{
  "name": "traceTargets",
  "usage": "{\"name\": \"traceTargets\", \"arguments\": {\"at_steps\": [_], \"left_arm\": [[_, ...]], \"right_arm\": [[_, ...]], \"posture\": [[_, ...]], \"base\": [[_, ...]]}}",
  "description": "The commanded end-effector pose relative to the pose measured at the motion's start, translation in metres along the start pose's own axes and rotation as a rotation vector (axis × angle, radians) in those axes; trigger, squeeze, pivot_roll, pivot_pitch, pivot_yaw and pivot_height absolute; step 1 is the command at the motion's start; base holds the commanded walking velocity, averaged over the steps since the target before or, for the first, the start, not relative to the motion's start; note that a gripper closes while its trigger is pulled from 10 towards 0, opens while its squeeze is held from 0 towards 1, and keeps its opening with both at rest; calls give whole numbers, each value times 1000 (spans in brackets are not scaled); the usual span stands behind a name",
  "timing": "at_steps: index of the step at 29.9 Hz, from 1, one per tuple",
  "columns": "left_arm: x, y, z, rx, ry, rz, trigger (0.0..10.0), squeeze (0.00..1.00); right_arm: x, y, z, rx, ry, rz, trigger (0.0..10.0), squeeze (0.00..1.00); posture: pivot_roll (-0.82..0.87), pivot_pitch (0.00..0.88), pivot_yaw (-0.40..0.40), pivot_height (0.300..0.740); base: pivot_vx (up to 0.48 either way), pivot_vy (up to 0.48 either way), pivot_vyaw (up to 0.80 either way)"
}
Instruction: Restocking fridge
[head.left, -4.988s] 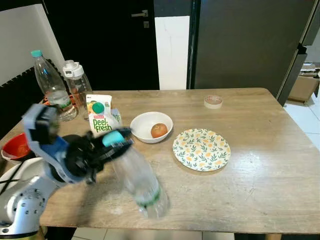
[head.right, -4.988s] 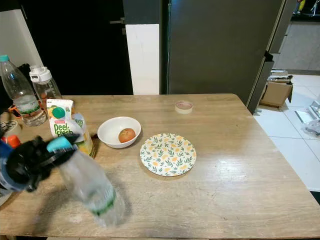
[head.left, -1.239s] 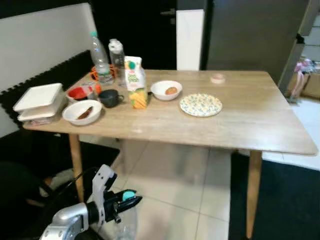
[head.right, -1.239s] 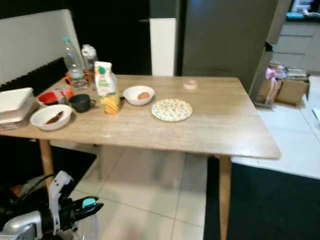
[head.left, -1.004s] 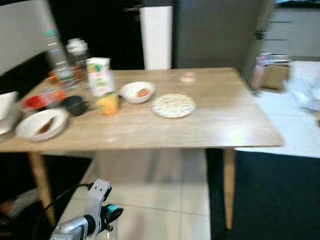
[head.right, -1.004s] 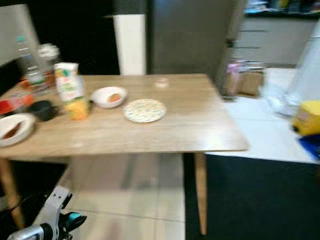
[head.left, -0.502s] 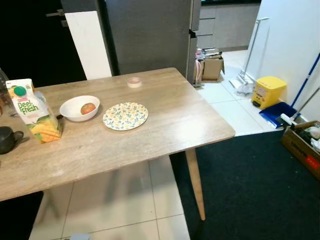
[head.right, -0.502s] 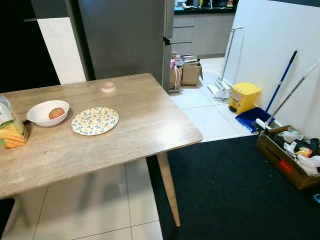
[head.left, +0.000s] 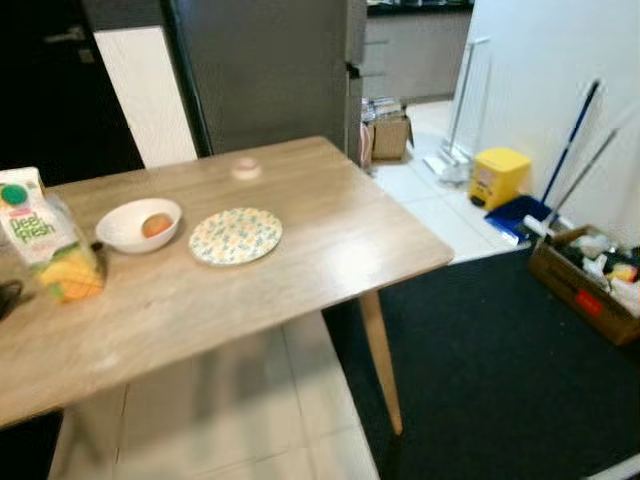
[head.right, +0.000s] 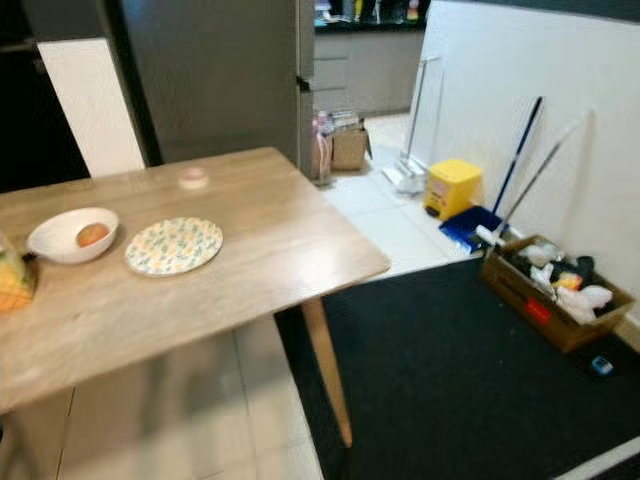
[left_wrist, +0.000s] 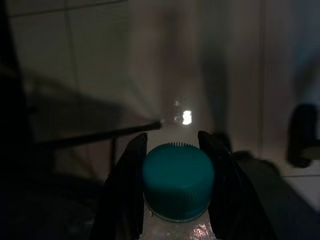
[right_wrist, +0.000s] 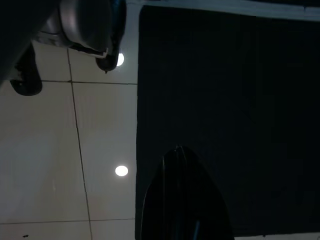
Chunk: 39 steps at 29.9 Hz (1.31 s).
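The left tool (left_wrist: 177, 187) is clamping its two black fingers (left_wrist: 125, 190) on the neck of a clear plastic bottle with a teal ribbed cap (left_wrist: 178, 181), hanging over pale floor tiles (left_wrist: 100, 60). The right tool (right_wrist: 182, 195) is hanging over tiles and a dark rug (right_wrist: 225, 100), fingers pressed together. The tall grey fridge (head.left: 265, 70) is standing behind the wooden desk (head.left: 330, 240).

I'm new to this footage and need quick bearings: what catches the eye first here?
The long wooden table dominates, carrying a floral plate, a white bowl holding a round fruit, and a juice carton at its left end. Behind it stands the dark fridge. In the left wrist view, the left claw grips a teal-capped bottle over tiled floor.
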<state>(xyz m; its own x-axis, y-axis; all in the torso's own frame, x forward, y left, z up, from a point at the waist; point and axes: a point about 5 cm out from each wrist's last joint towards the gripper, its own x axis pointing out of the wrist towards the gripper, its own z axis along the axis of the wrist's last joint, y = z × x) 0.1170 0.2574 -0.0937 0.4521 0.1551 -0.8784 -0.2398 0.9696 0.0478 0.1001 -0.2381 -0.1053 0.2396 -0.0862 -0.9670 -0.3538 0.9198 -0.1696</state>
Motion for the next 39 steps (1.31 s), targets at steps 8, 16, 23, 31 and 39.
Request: {"name": "traceTargets", "arguments": {"at_steps": [8, 16, 23, 31, 39], "left_arm": [[-2, -8, -19, -30, 58, -14, 10000, 0], [-1, -13, -20, -25, 65, -30, 10000, 0], [-1, -17, -24, -15, 77, -48, 10000, 0], [-2, -18, -28, -11, 90, -50, 10000, 0], [-3, -18, -31, -4, 95, -49, 10000, 0]], "right_arm": [[0, 0, 2, 0, -9, -3, 10000, 0], [0, 0, 2, 2, -13, -4, 10000, 0], [0, 1, 2, 2, -11, -1, 10000, 0], [0, 1, 1, 0, -7, 0, 10000, 0], [0, 1, 2, 0, -11, 1, 10000, 0]], "posture": [[-76, 0, 43, 740], [-73, 0, 41, 740], [-76, 0, 40, 740], [-74, 0, 36, 740], [-71, 0, 37, 740]], "base": [[0, -384, 0], [0, -480, 0], [0, -480, 0], [0, -480, 0], [0, -480, 0]]}}
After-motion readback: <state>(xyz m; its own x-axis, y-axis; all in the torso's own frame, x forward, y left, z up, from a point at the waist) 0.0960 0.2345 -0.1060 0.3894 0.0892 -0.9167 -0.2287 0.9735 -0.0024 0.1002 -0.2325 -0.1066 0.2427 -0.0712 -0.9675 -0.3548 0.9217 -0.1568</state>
